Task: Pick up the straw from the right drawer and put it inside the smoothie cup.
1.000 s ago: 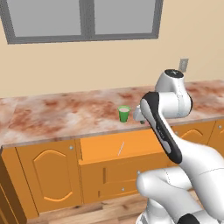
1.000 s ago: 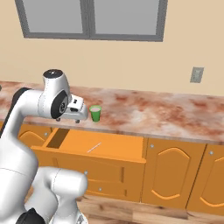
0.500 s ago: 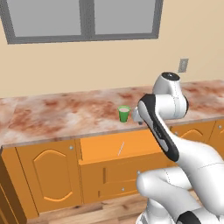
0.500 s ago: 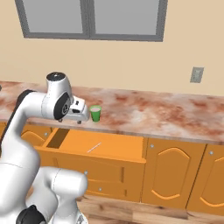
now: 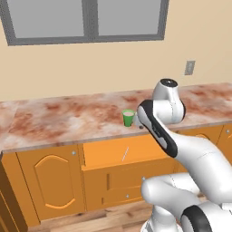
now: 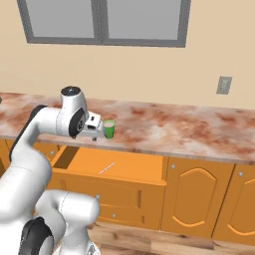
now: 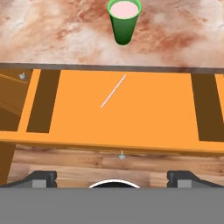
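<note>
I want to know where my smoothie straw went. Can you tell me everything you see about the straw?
The straw is a very thin, straight, whitish stick. It lies flat on the plain orange floor of the open right drawer, slanted, one end pointing toward the counter and the smoothie cup. It sits near the drawer's middle, clear of the walls. Nothing touches it except the drawer floor. It looks whole and unbent.

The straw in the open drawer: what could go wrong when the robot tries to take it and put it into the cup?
The straw is very thin and lies flat on the drawer floor, so the open gripper may close beside it. The smoothie cup is small and light-looking; a badly aimed straw may tip it.
</note>
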Tool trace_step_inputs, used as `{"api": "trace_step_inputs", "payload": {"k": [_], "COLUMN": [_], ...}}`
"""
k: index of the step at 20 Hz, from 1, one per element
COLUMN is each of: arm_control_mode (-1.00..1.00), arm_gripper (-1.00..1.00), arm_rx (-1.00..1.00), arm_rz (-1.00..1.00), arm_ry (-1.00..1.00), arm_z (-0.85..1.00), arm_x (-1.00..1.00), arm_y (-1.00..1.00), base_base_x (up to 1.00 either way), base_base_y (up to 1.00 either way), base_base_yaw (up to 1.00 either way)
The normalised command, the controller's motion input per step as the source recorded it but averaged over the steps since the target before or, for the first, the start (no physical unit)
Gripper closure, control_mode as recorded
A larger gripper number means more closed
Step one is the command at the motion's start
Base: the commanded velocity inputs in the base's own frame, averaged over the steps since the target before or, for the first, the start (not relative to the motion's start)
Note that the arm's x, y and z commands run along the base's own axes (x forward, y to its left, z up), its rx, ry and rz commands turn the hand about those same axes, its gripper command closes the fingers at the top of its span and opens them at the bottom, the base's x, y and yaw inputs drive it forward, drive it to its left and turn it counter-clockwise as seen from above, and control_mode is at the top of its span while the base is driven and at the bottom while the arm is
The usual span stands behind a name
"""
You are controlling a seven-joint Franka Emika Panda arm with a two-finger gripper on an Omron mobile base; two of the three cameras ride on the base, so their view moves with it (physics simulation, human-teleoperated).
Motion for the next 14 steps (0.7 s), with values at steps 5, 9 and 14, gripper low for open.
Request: {"api": "trace_step_inputs", "payload": {"k": [5,9,14], "arm_control_mode": [-1.0,-1.0,-1.0], "arm_gripper": [-1.0,-1.0,-1.0], "arm_rx": [0.0,0.0,0.0], "arm_rz": [0.0,0.0,0.0], "arm_ry": [0.02,0.04,0.05], "arm_z": [-0.38,-0.54,-0.65], "arm_x": [0.3,0.16,0.02], "arm_y": [0.0,0.0,0.0], "base_base_x": [0.0,0.0,0.0], "base_base_y": [0.0,0.0,0.0], "base_base_yaw": [0.0,0.0,0.0]}}
